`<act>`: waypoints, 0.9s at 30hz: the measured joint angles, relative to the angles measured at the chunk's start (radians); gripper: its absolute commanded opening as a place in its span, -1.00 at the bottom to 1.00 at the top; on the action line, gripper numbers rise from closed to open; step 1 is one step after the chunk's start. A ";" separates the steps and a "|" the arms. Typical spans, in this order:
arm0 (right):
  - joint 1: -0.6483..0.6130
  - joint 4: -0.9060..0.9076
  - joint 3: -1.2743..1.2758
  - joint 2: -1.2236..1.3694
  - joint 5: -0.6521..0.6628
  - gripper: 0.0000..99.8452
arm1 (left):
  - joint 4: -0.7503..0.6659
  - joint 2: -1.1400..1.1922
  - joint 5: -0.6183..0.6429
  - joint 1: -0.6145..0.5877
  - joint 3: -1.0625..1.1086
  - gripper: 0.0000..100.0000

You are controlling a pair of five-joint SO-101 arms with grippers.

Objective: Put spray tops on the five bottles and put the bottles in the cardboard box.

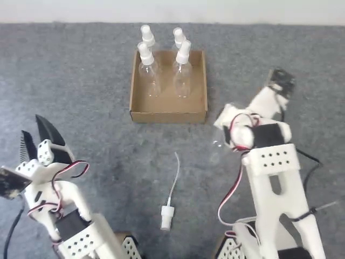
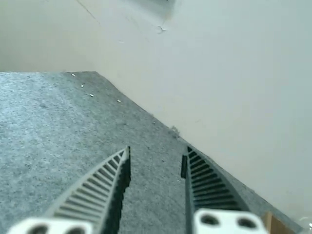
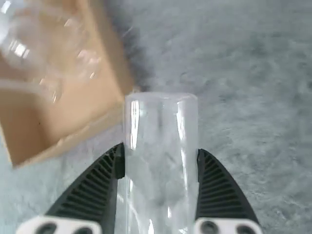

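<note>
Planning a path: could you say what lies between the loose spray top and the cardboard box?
Bare mat from spray top to cardboard box, in the high view.

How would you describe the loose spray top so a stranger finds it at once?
Start at the cardboard box on the grey table. In front of it, toward the near edge, lies the spray top. Unlike those fitted on the box's bottles, it lies alone, thin tube bare.

Four bottles in cardboard box
</note>
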 measured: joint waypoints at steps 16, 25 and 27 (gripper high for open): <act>0.086 -0.086 0.236 -0.006 -0.164 -0.83 | 0.000 0.000 0.000 0.000 0.000 -0.68; 0.144 -0.212 0.239 0.198 -0.209 -0.83 | 0.000 0.000 0.000 0.000 0.000 -0.68; 0.149 -0.216 0.213 0.282 -0.221 -0.82 | 0.000 0.000 0.000 0.000 0.000 -0.68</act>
